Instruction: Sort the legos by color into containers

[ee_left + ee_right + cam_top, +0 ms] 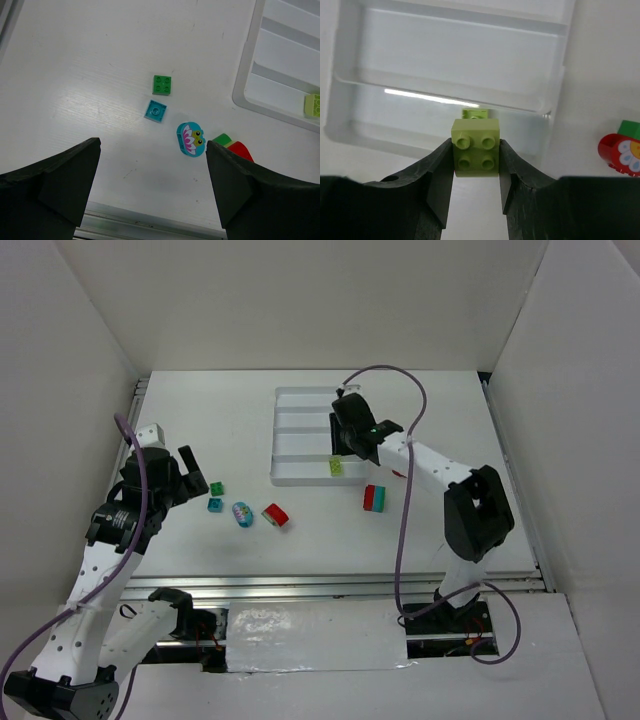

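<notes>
While the right hand pinches a pale yellow-green lego by its two side faces, studs turned toward the wrist camera, that lego hangs over the white tray. It is at the right end of the tray's nearest compartment, just inside the tray's near rim; it hangs clear of the compartment floor. All four compartments run with their long axis left to right across the tray, so the brick sits above one end of a long slot, with bare white plastic stretching away to its left. The likely next move is a release, and it turns on this: the brick lies inside the tray's outline, not beside it, so simply spreading the fingers should leave it in that nearest slot (a small patch of the same green shows just beyond it, either a reflection or another brick). The left hand is spread wide and holds nothing, hovering above the tabletop well to the left of the tray. Left of the tray's near-left corner lie a dark green lego, a teal lego, a teal flower-printed piece and a red piece. A red-and-green stack lies just off the tray's near-right corner, nearer the right arm.
</notes>
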